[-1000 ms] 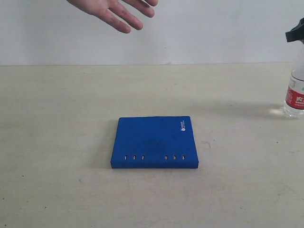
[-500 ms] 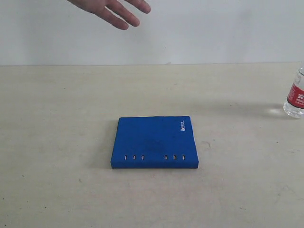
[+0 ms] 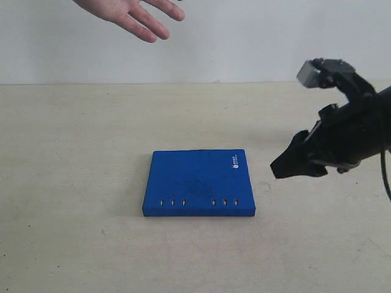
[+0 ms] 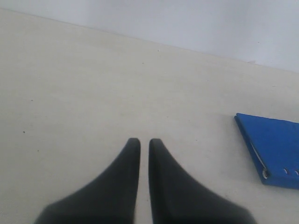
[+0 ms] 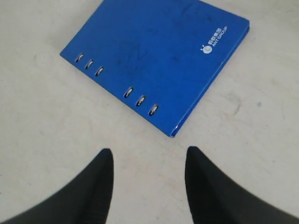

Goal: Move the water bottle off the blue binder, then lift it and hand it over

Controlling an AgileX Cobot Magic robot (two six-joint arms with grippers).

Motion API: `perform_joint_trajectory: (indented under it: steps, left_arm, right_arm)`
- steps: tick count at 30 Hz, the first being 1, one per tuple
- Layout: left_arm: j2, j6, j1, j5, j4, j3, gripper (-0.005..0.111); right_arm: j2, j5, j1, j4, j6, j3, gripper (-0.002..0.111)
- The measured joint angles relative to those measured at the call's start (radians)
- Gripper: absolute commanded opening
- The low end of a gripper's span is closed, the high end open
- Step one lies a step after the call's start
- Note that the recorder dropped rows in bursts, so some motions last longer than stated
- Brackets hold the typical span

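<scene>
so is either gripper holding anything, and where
Nothing is held. The right gripper is open and empty near the blue binder; the left gripper is shut on nothing.

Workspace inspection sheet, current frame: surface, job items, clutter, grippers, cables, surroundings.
Surface: table, light, faintly scuffed.
Job's things: blue binder flat mid-table, nothing on it; water bottle not in any view.
Clutter: nothing seen.
Grippers: left gripper shut, empty, over bare table; right gripper open, empty, just off the binder's corner.
Cables: one black cable at the exterior view's right edge.
Surroundings: white wall; person's open hand above the far side.
</scene>
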Motion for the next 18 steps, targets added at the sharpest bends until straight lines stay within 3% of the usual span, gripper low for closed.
perform_joint_trajectory:
  steps: [4, 8, 14, 18]
  left_arm:
    - [0.000, 0.010, 0.000, -0.002, 0.021, 0.000, 0.007]
    - [0.000, 0.074, 0.000, -0.044, 0.136, 0.000, 0.007]
    - [0.000, 0.102, 0.000, -0.086, 0.251, 0.000, 0.007]
    - [0.000, 0.007, 0.000, -0.140, 0.069, 0.000, 0.007]
  right_arm:
    - [0.000, -0.099, 0.090, -0.004, 0.000, 0.046, 0.043]
    - [0.000, -0.151, 0.156, -0.014, -0.041, 0.060, 0.043]
    - [0.000, -0.292, 0.169, -0.021, -0.109, 0.060, 0.043]
    - [0.011, -0.379, 0.169, -0.021, -0.102, 0.060, 0.043]
